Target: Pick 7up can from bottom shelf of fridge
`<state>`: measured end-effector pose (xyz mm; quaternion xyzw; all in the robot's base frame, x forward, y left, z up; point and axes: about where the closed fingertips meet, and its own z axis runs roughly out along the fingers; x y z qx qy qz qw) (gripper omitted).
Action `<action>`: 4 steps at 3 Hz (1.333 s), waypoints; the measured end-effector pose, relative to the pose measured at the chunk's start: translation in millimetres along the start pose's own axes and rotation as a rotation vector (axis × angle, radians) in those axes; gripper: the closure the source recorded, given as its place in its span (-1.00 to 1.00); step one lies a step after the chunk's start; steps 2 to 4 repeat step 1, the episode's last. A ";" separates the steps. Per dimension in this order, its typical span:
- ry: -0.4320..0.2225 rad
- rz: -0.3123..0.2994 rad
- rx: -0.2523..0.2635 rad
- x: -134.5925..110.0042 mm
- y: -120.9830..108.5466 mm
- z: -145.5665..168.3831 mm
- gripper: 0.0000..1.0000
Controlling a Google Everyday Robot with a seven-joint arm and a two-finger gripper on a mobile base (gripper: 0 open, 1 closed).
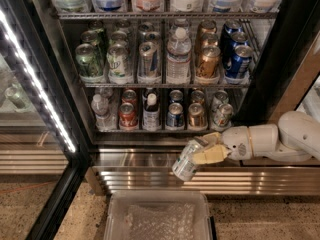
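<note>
My gripper [204,151] reaches in from the right on a white arm and is shut on the 7up can [187,163], a pale silver can with faint green print. The can hangs tilted in front of the fridge's ribbed steel base [150,176], below and outside the bottom shelf [165,129]. That shelf holds a small bottle, a red can, a dark bottle, a blue can, a bronze can and two silver cans at its right end [221,115]. The fridge door [35,99] stands open at the left with its white LED strip lit.
A clear plastic bin [157,216] sits on the speckled floor right below the held can. The rack above [165,84] carries green cans, a tall water bottle, a bronze can and blue cans. The black fridge frame [280,49] rises just right of the gripper.
</note>
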<state>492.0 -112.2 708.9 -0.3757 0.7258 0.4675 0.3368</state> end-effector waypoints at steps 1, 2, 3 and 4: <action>0.001 -0.010 -0.146 -0.2 16.8 49.3 1.00; 0.001 -0.010 -0.146 -0.2 16.8 49.3 1.00; 0.001 -0.010 -0.146 -0.2 16.8 49.3 1.00; 0.001 -0.010 -0.146 -0.2 16.8 49.3 1.00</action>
